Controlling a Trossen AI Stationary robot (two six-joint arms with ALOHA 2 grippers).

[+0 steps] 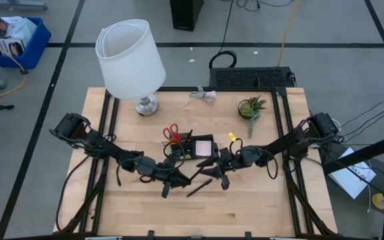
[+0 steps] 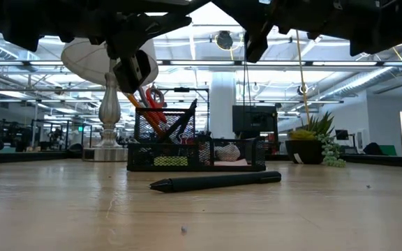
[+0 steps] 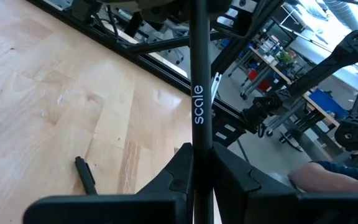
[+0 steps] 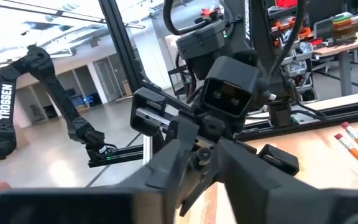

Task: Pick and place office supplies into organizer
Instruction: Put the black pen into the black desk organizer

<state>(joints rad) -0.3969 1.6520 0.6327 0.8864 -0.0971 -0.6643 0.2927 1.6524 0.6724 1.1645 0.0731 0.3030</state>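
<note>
My left gripper is shut on a slim black pen printed "scale", above the table's middle. My right gripper faces it closely from the right. Its fingers stand a narrow gap apart, and the end of the pen in my left gripper shows between them. A second black pen lies flat on the table nearer than the organizer. The black organizer holds red scissors, orange pencils and a pink sticky pad. My left gripper pinches the pen's barrel between its two fingers, just below the printed word. The fingers come about level from the table's left. The pen rises from the fingertips past the wrist camera and is lifted clear of the table.
A white-shaded lamp stands at the far left and a small potted plant at the far right. A black mesh box sits at the far edge. A small yellow tag is on the right arm's cable. Bare wood stretches along the near edge.
</note>
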